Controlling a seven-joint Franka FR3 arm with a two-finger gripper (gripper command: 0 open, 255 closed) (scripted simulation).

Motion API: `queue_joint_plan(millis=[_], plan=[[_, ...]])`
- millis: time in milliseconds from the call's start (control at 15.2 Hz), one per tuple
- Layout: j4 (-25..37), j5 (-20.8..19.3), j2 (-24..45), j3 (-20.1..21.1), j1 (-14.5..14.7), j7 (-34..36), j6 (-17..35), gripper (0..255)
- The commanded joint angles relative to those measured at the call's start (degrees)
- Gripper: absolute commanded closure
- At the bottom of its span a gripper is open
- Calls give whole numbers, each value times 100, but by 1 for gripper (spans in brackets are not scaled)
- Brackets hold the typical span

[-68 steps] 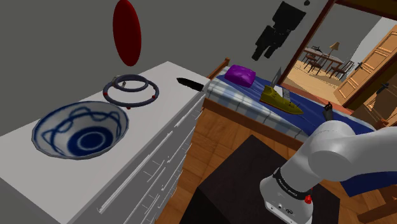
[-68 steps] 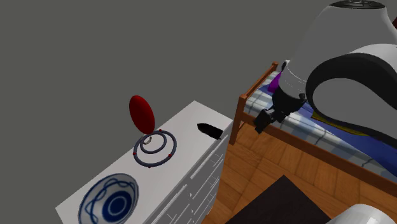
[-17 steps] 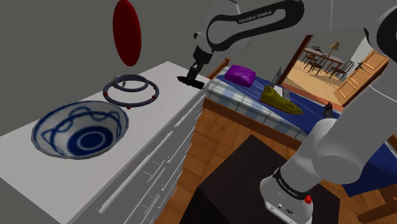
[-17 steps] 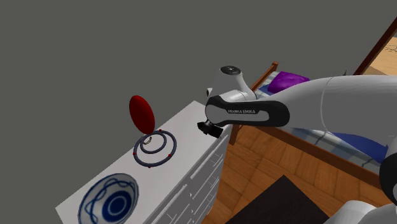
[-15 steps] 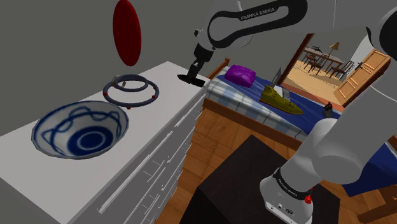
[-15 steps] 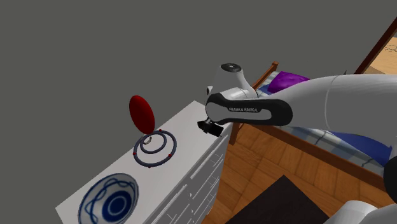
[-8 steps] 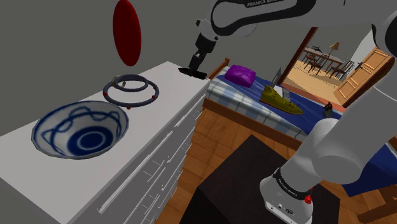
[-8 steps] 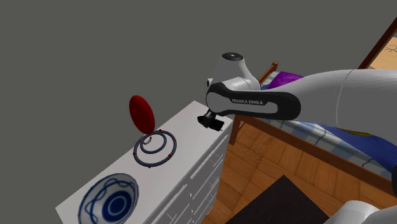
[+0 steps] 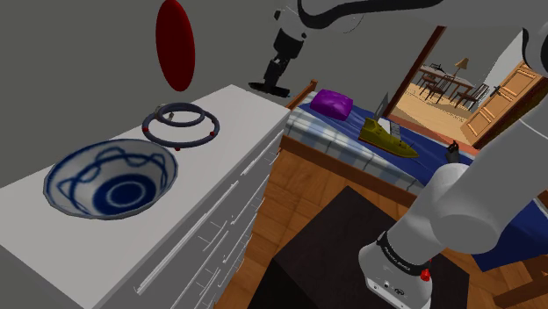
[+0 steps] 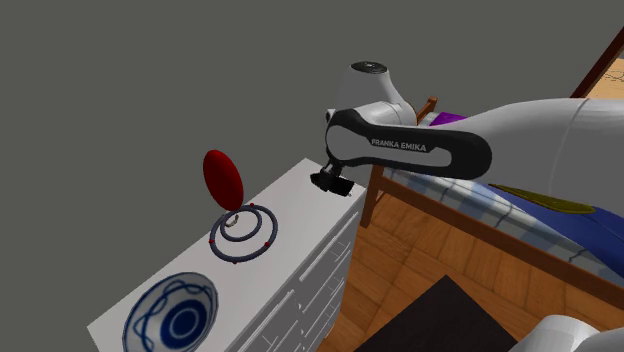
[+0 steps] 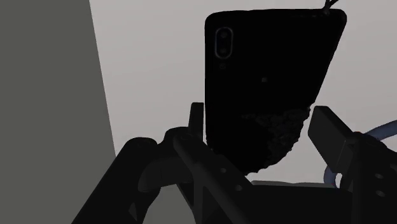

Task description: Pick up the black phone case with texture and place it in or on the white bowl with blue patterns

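The jaws are clamping the black phone case [image 11: 267,83] across its narrow width, gripping it near the end closest to the wrist. On one side the contact is reading clearly. On the other the black-on-black is making it hard to tell, so I am judging the hold from how the case is hanging.

The case's long axis is running straight out from the jaws, with the camera cut-out at the far end, so most of its length is sticking out beyond the grip. In the shoulder view the phone case [image 9: 268,87] is showing as a thin, roughly level slab under the jaws. It is hanging clear above the far corner of the white bench [image 9: 215,171], not resting on it.

The white bowl with blue patterns [image 9: 110,184] is sitting well apart from the jaws, at the opposite end of the bench, toward the shoulder view's lower left. A dark ring stand [image 9: 182,125] carrying a red disc [image 9: 175,42] is standing between the two, so the carry is probably needing height or a path along the bench's front edge. Because the case is overhanging the grip, the jaws are likely needing to stop short of the bowl's centre.
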Motion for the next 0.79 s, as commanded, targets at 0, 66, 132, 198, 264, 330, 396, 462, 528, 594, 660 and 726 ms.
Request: queue_joint_plan(millis=[0,66,132,198,264,330,396,462,528,594,660,726], plan=[[134,-9,-24,1,0,14,-160,255],[200,-12,-34,1,-1,20,-236,255],[268,-16,-42,1,-1,26,-312,255],[337,-19,-50,1,-1,31,-388,255],[407,-22,-56,1,-1,37,-464,255],[478,-25,-61,2,-1,42,-540,255],[551,-27,-65,2,-1,47,-616,255],[625,-30,-67,1,-2,52,-693,255],[671,-31,-70,2,-2,56,-741,255],[629,-53,-108,79,58,199,-730,255],[593,-73,-143,156,118,343,-720,255],[563,-93,-172,234,177,487,-711,255]])
